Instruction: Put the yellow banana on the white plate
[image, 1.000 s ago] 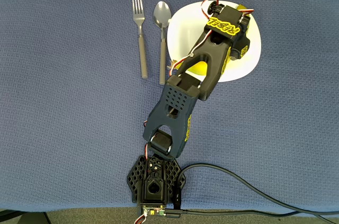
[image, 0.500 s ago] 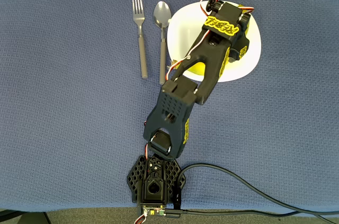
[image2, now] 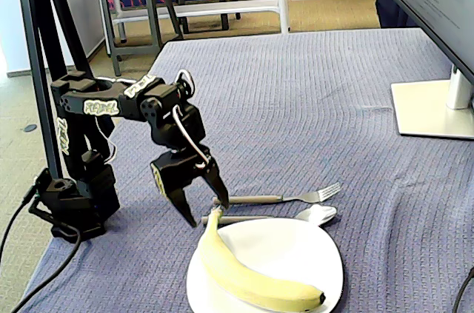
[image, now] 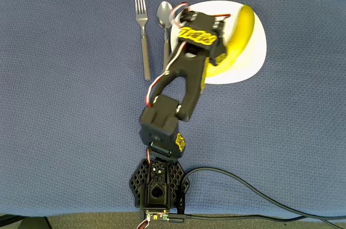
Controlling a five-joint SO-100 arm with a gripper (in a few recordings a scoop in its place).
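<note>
In the fixed view the black arm's base sits at the lower left of the frame, on the blue-grey tablecloth [image2: 311, 91]. Right of it the gripper [image2: 201, 213] hangs fingers down, spread apart and empty — its tips just above the stem end of the yellow banana [image2: 252, 276] and the near rim of the white plate [image2: 326, 254]. The banana lies on the plate at the lower centre, curving from the plate's left rim toward the lower right. Behind the plate, a fork [image2: 289, 197] and a spoon [image2: 296, 216] lie side by side. A monitor's stand [image2: 433, 109] occupies the right edge.

In the overhead view the fork [image: 143, 37] and spoon [image: 165, 15] lie left of the plate [image: 257, 50] — the banana [image: 238, 39] curves across the plate, upper centre.
</note>
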